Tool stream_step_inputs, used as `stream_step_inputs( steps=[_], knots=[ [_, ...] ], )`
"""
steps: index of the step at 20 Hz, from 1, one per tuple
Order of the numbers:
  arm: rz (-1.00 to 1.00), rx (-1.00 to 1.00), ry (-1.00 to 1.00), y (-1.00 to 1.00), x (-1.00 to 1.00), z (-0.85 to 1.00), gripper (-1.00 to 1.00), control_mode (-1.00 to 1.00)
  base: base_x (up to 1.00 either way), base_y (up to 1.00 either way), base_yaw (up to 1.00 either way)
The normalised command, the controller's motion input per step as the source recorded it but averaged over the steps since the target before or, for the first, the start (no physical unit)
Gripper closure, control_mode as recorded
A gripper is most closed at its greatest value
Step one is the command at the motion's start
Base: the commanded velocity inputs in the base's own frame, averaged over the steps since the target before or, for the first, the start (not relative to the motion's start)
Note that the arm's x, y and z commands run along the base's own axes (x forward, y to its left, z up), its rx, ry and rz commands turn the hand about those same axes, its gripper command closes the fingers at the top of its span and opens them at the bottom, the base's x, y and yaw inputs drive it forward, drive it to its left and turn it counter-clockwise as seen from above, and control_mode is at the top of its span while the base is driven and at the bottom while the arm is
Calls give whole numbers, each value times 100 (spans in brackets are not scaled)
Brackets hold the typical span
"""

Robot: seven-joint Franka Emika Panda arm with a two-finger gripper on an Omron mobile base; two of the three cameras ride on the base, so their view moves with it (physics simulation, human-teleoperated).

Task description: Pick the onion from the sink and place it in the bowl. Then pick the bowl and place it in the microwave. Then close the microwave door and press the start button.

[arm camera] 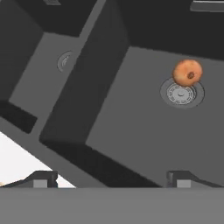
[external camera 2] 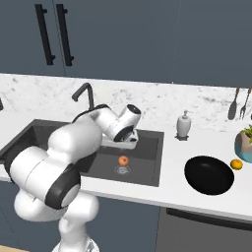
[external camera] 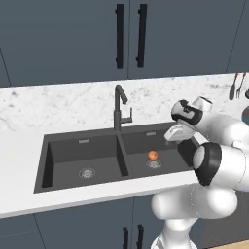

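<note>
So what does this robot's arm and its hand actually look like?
A chunky glossy white arm of rounded segments, joined by dark black bands at the joints. It ends in a white hand with a small gripper of two short dark grey finger tips. No cables or markings show.

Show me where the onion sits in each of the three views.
Left base view: onion in the sink's right basin, just above centre-right.
Right base view: onion at picture centre, below the arm.
Hand view: onion upper right.
Shared landmark: the round steel drain it rests against.
</note>
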Motion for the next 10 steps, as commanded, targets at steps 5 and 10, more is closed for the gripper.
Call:
stream_step_inputs(
  steps=[5,10],
  knots=[
    [45,10,-12,0,12,-65,-100,-100,0,0,0],
    [35,0,0,-2,12,-50,-100,-100,0,0,0]
  ],
)
